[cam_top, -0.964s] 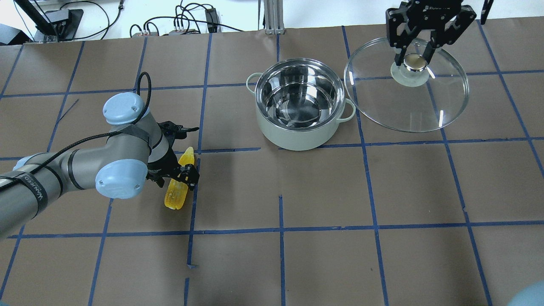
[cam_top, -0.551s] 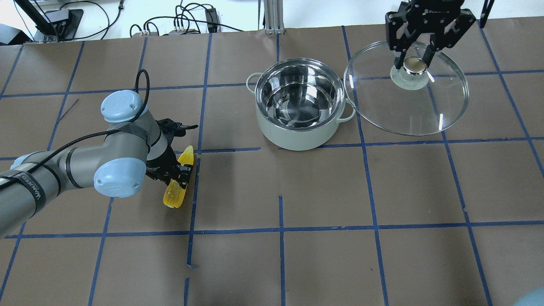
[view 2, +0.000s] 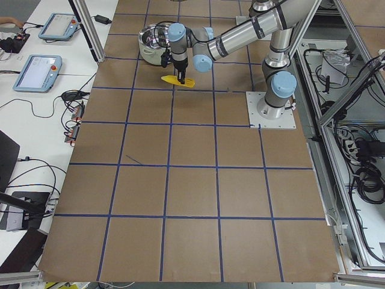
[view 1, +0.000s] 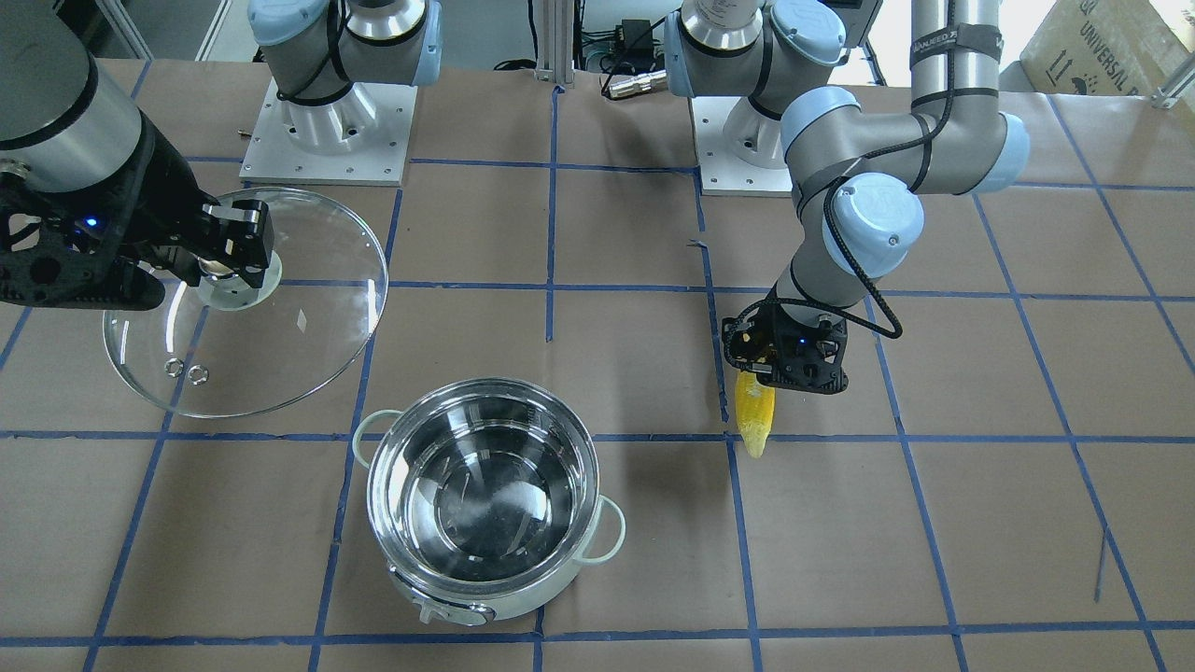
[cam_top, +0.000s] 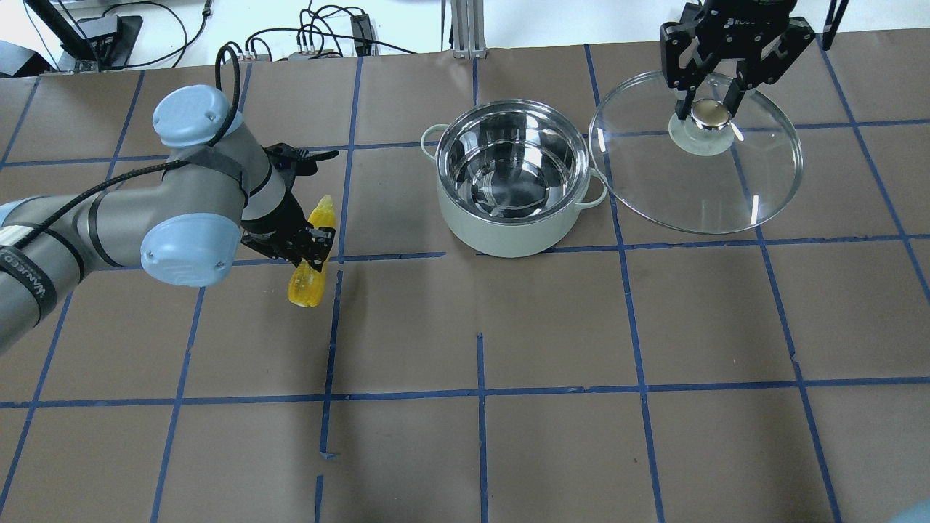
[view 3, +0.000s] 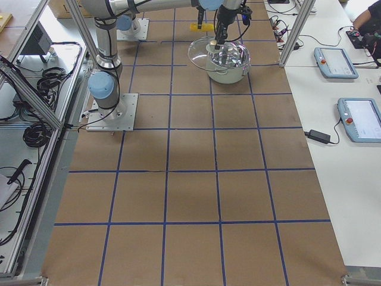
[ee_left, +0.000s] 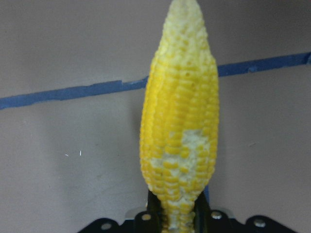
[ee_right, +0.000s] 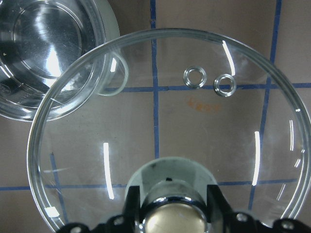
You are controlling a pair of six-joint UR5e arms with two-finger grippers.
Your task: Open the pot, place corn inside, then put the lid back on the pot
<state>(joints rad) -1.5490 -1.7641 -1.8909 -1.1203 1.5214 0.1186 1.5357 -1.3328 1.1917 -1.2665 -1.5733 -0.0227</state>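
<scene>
The pot (cam_top: 508, 236) stands open at the table's far middle, its steel inside empty; it also shows in the front view (view 1: 485, 602). My left gripper (cam_top: 311, 245) is shut on the yellow corn (cam_top: 304, 289) near its middle and holds it above the table, left of the pot. The wrist view shows the corn (ee_left: 180, 136) sticking out from between the jaws. My right gripper (cam_top: 710, 109) is shut on the knob of the glass lid (cam_top: 697, 181) and holds it raised just right of the pot, its edge over the pot's right handle.
Brown paper with blue tape lines covers the table. Cables and power boxes (cam_top: 320, 40) lie beyond the far edge. The arms' base plates (view 1: 327, 131) are on the robot's side. Operator tablets (view 2: 39, 63) lie on a side bench.
My left gripper has lifted the corn off the table and carried it toward the far side. The right gripper and lid have hardly moved.
</scene>
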